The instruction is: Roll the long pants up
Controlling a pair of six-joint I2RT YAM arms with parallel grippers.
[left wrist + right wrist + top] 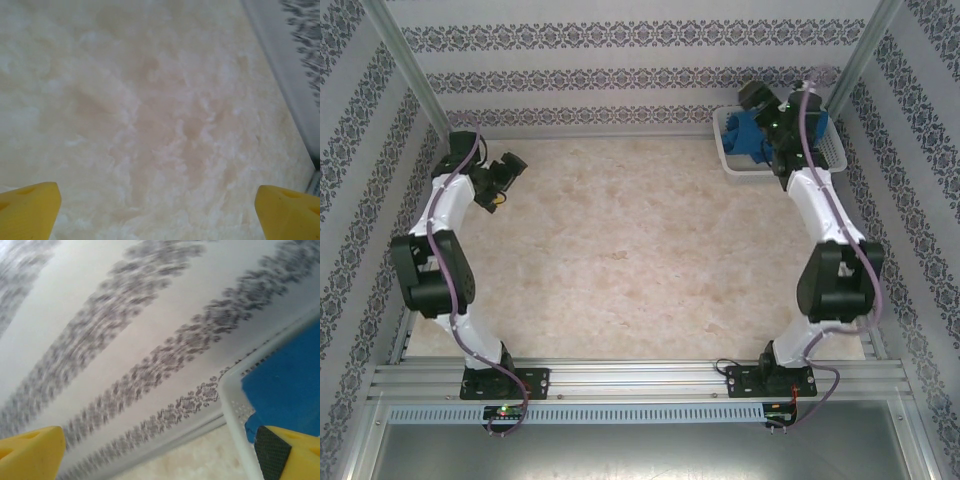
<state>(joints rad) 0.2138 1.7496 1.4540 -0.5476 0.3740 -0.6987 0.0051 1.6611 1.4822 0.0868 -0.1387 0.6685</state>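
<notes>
When looking down from above, found the long pants (748, 138) scrunched into a blue lump inside the white basket (836, 148), at the far right corner of the worktop (620, 250). Not spread flat, so not ready for rolling. Guessed the first job: lifting them out onto the bare middle of the worktop. Made sense, then, of the right gripper (160, 460) reaching over the basket with its white rim and the blue cloth. Saw its yellow fingers (30, 452) spread wide apart, gripping nothing. Saw one fingertip overlap the rim in view, but could not tell about touching. Saw the stripy wall (125, 340) beyond, so guessed at a tilted wrist, not yet pointing down into the basket. Found the left gripper (157, 215) well apart from the pants, near the far left corner of the worktop. Seemed placed there to leave the middle free for the pants. Saw its fingers spread wide too, with nothing between them and only bare worktop below.
</notes>
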